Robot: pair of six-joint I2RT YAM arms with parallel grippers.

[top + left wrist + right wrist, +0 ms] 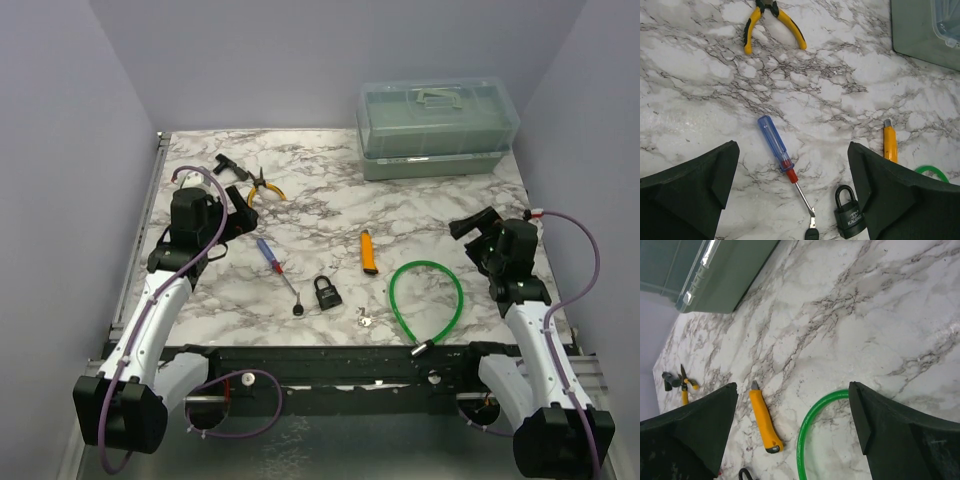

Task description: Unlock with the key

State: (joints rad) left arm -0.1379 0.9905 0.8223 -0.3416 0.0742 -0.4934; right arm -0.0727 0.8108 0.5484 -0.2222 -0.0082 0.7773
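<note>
The key [366,318] lies flat on the marble table [450,210] close to the near edge, just right of the black padlock [327,292] and just left of the green cable loop [425,300]. I judge it light, stiff, thin and slippery on stone, so I would pinch its head by the edges. My left gripper [792,165] hangs over the screwdriver [775,145], and my right gripper [792,390] over the loop's far side. Both are spread wide and empty. At the far right, the toolbox [437,128] has its lid shut, and I cannot make out its contents.
</note>
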